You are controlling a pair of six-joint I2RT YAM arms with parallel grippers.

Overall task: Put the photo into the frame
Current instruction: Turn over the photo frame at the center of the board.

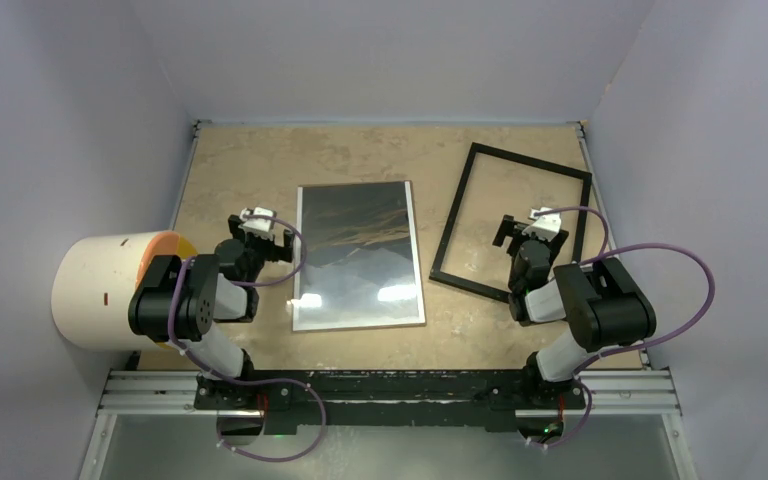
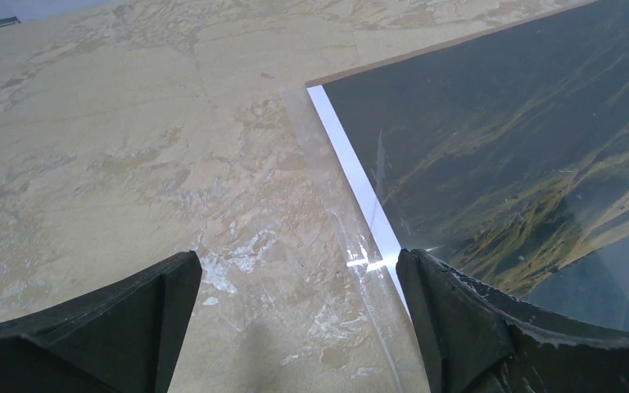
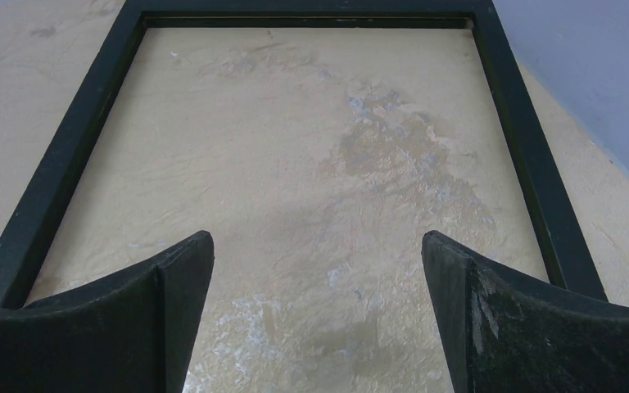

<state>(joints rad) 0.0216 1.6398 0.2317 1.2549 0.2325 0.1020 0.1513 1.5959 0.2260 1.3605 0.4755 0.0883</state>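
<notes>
Nearest, the left tool [image 2: 296,270] stands wide open and empty over bare surface [image 1: 250,160], at 9 o'clock of the photo [image 1: 355,255]. Its wrist view shows bare surface and, on the right, the print's white border and dark corner. The right tool [image 3: 318,246], equally wide and empty, hangs over the frame [image 1: 452,212] at 3 o'clock, with bare surface inside the rails. From above, the photo's long axis runs 6 to 12, dark end far. The frame's long axis leans toward 1.
</notes>
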